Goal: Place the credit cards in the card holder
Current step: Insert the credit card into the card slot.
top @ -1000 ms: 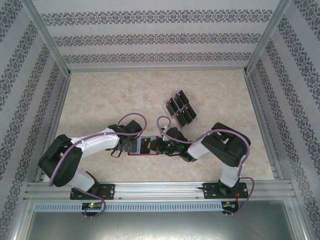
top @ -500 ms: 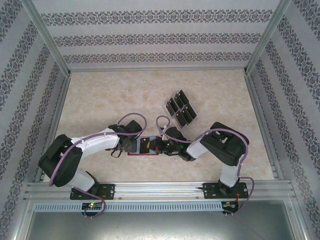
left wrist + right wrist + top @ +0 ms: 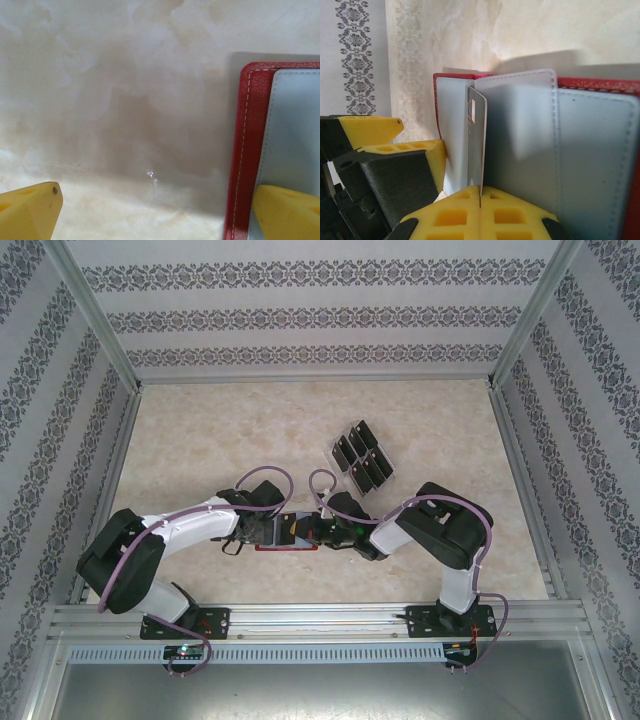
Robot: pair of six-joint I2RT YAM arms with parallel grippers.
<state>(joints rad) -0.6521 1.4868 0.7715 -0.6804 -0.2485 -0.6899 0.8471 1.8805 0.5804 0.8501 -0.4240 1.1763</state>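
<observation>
Credit card (image 3: 476,145), pinched edge-on in my right hand (image 3: 480,200), now sits further toward 9 o'clock within the card holder (image 3: 595,150); my left hand (image 3: 159,210), spread wide, straddles its 9 o'clock edge. I judge insertion under way.

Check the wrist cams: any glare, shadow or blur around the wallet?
Left wrist: soft focus, a small glare speck on the table, broad shadow beside the red card holder. Right wrist: the grey pockets blur near the lens; the credit card reads sharper.
</observation>
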